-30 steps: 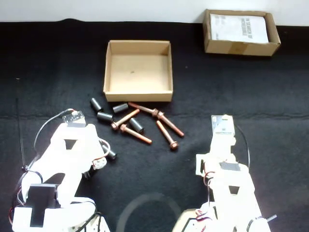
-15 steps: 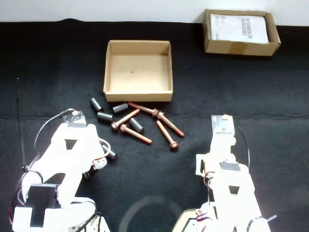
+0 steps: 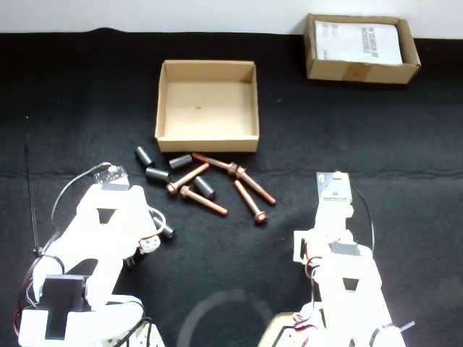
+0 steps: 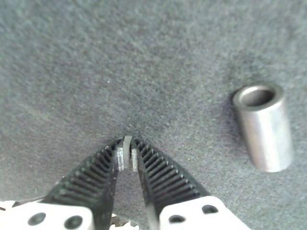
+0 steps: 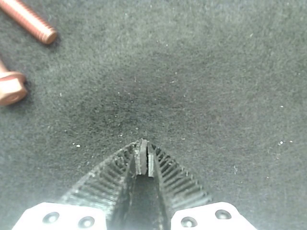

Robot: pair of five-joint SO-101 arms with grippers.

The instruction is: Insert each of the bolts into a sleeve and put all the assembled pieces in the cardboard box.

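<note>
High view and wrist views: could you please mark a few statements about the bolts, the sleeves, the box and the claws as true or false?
1. The cardboard box holds no assembled pieces. True.
2. The left claw is shut on a sleeve. False: it is shut on nothing, and the sleeve lies apart from it.
3. The right claw is shut and holds nothing. True.
4. Every one of the bolts sits inside a sleeve. False: the bolts lie bare in front of the cardboard box, none inserted.
</note>
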